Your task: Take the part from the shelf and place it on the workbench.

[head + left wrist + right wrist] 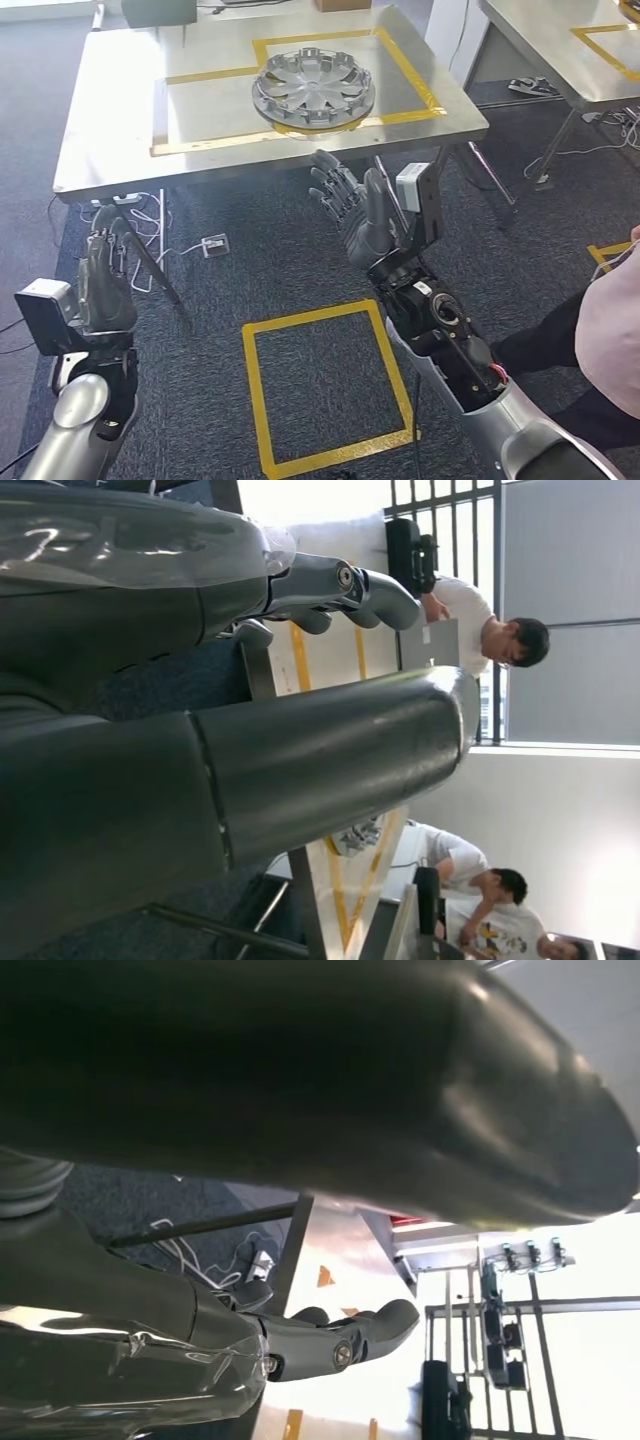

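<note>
Part (313, 88) on workbench (106, 120), beyond right hand (355, 205)

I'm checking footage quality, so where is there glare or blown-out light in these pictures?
Head view: evenly lit, with soft sheen on the metal workbench around the hubcap. Left wrist view: windows behind the people are washed out white. Right wrist view: the background is overexposed, and the right hand is a dark blur up close.

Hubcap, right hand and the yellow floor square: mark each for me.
hubcap (313, 88), head view, on its spoked face near the centre.
right hand (362, 215), head view, on the palm.
yellow floor square (253, 375), head view, on its left tape edge.
</note>
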Robot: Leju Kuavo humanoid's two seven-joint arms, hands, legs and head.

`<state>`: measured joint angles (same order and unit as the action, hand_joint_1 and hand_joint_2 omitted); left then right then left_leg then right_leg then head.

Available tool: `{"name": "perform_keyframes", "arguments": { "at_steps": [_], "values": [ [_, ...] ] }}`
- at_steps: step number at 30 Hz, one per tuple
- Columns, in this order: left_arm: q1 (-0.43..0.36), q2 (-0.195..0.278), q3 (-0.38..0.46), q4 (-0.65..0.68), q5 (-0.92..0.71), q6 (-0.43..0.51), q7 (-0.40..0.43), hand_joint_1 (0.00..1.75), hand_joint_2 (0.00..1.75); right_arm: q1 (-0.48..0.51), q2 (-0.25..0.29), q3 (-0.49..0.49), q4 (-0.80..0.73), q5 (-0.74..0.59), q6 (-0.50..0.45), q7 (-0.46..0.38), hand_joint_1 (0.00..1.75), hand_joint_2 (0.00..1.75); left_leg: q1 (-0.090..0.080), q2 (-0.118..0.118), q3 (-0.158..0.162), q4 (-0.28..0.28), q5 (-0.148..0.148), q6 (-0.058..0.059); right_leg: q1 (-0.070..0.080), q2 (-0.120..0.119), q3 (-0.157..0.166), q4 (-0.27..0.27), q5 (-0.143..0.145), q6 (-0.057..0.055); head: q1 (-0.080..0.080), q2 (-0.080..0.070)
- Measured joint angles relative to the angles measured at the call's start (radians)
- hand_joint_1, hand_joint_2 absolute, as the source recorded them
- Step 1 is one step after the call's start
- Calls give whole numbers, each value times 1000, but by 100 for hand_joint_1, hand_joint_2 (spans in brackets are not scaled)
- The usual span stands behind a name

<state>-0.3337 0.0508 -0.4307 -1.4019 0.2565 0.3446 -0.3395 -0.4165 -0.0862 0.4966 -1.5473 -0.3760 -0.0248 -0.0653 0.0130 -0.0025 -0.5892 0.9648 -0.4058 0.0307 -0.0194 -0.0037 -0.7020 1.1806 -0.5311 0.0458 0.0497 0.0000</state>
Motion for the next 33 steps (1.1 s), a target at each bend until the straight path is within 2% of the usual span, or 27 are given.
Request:
{"name": "perform_keyframes", "arguments": {
  "at_steps": [1,2,3,4,5,6,7,8,9,10,11,12,13,15,16,17,18,19,20,22,23,33],
  "values": [
    [1,0,0,0,0,1,0,0,0,0,0,1,3,0,1,-2,0,0,-2,0,-14,0,11,0,0,1,-3,59,-20,0,4,0],
    [2,0,0,0,1,2,0,0,0,0,0,1,6,0,2,-3,0,0,-3,0,-28,1,22,-1,1,1,6,89,-14,-1,8,0],
    [4,1,0,0,2,3,0,0,0,0,0,2,8,0,3,-4,0,0,-4,0,-43,1,34,-2,1,1,32,84,12,-3,11,0],
    [4,1,0,0,2,4,0,0,0,-1,0,3,11,0,3,-5,0,0,-4,-1,-56,1,45,-5,1,1,75,43,43,-6,14,0],
    [5,2,0,0,2,5,0,0,0,-2,0,4,12,0,4,-7,0,0,-4,-2,-68,2,55,-8,2,1,128,-25,57,-10,17,0],
    [5,2,0,-1,3,6,0,0,0,-4,0,5,13,0,4,-8,0,0,-4,-2,-76,2,65,-13,5,2,185,-109,53,-14,20,0],
    [5,3,0,-3,3,7,0,0,0,-6,0,6,13,1,5,-9,0,0,-4,-2,-80,0,75,-19,9,2,228,-178,39,-17,21,0],
    [5,3,0,-4,3,8,0,0,0,-8,0,6,14,1,5,-10,0,0,-2,-2,-82,-4,85,-26,13,2,252,-224,24,-21,23,0],
    [5,3,0,-5,4,8,0,0,0,-9,0,7,14,1,5,-11,0,0,0,-1,-82,-9,96,-33,18,2,261,-246,21,-23,24,0],
    [6,4,0,-6,4,8,0,0,0,-10,0,7,15,1,5,-12,0,0,1,-1,-83,-14,103,-40,16,1,256,-250,31,-28,23,0],
    [6,4,0,-6,5,8,0,0,0,-11,0,8,15,1,5,-12,0,0,2,-1,-88,-10,96,-45,15,0,248,-254,43,-35,22,0],
    [6,5,0,-6,5,9,0,0,0,-11,0,8,16,1,6,-12,0,0,2,-1,-100,11,69,-50,12,-2,239,-257,56,-42,18,0],
    [6,6,1,-6,5,9,0,0,0,-12,0,9,16,1,6,-12,0,0,3,-1,-117,54,25,-53,9,-4,228,-260,69,-48,11,0],
    [7,8,1,-6,6,10,0,0,0,-12,0,9,17,1,6,-12,0,0,4,-2,-163,194,-74,-61,10,-6,199,-258,93,-54,-3,0],
    [8,8,1,-6,6,10,0,0,0,-12,0,9,17,1,6,-12,0,0,5,-2,-178,261,-98,-64,11,-6,184,-257,104,-54,-9,0],
    [9,8,1,-6,6,10,0,0,0,-11,0,10,18,1,6,-12,0,0,5,-2,-181,303,-98,-66,11,-6,169,-256,114,-54,-14,0],
    [10,9,1,-6,6,10,0,0,0,-10,0,10,19,1,6,-12,0,0,5,-2,-166,308,-78,-67,11,-6,155,-254,124,-52,-18,0],
    [11,9,1,-7,6,10,0,0,0,-9,0,10,20,1,6,-11,0,0,5,-1,-131,274,-51,-66,11,-6,143,-252,132,-50,-21,0],
    [10,9,1,-7,6,10,0,0,0,-9,0,10,20,1,6,-11,0,0,5,-1,-83,214,-29,-63,11,-5,133,-249,139,-47,-24,0],
    [10,9,1,-8,6,10,0,0,0,-9,0,10,21,1,6,-12,0,0,5,-1,-12,119,-13,-59,11,-4,124,-245,146,-44,-26,0],
    [10,9,1,-8,6,10,0,0,0,-10,0,10,21,1,6,-12,0,0,5,-1,1,100,-14,-58,11,-4,124,-244,147,-43,-26,0],
    [10,9,1,-8,6,10,0,0,0,-10,0,10,21,1,6,-12,0,0,5,-1,3,97,-15,-58,11,-4,123,-244,147,-43,-26,0]
  ]
}}
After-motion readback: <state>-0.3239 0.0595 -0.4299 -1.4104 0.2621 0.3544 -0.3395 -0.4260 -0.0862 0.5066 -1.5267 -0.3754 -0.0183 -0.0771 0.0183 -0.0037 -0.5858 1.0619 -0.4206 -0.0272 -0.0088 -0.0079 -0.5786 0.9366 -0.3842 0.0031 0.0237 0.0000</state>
